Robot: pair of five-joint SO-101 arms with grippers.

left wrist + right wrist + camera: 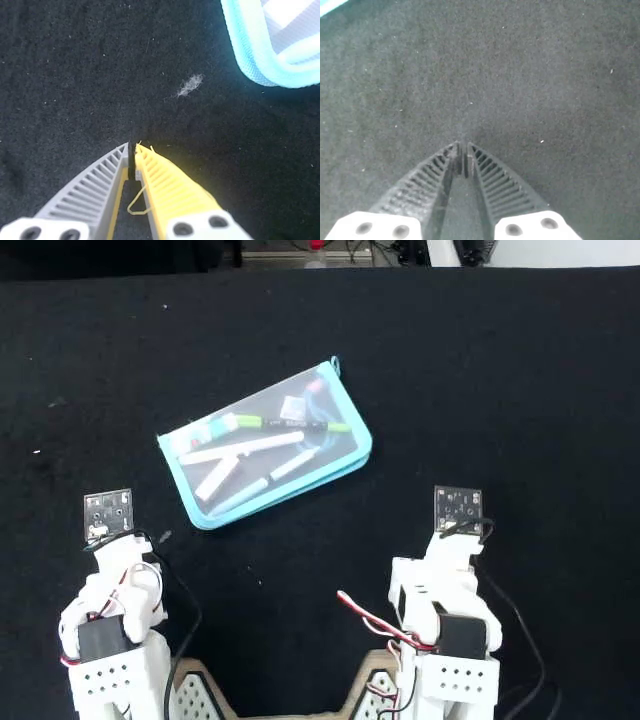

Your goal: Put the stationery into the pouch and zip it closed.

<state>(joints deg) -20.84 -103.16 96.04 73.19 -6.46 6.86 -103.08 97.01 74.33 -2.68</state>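
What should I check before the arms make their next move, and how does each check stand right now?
1. Stationery inside the pouch: ok, pens show through its clear face.
2. Zip fully closed: cannot tell; the zip pull sits at one corner.
3. The left gripper holding nothing: ok, shut and empty.
4. The right gripper holding nothing: ok, shut and empty.
5. Both grippers apart from the pouch: ok.

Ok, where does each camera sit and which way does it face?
High view: fixed above the table, looking down at the pouch; left arm and right arm at the near edge.
Left wrist view: on the left arm, facing down along its shut left hand at the table.
Right wrist view: likewise, along the shut right hand.
Shared: high and left wrist views both show the pouch's corner.
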